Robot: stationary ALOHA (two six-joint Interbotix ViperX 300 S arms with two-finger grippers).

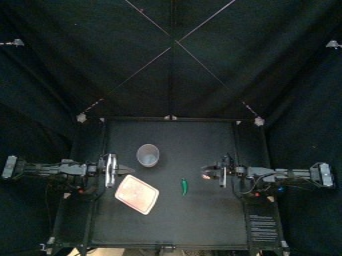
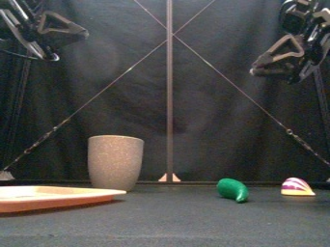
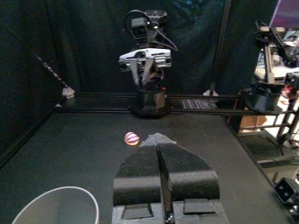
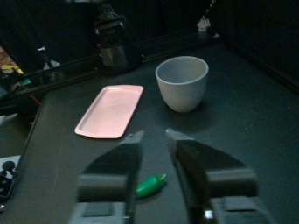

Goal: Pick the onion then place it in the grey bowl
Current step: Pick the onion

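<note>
R end effector open; onion long axis horiz.

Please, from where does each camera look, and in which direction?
Top: high above, looking down at table; left arm, right arm show.
Front: table's front edge, level toward grey cup; both arms overhead.
Left wrist: on left arm, faces onion; left gripper shut.
Right wrist: on right arm, faces pink tray; right gripper open.
Shared: all four show the grey cup.
</note>
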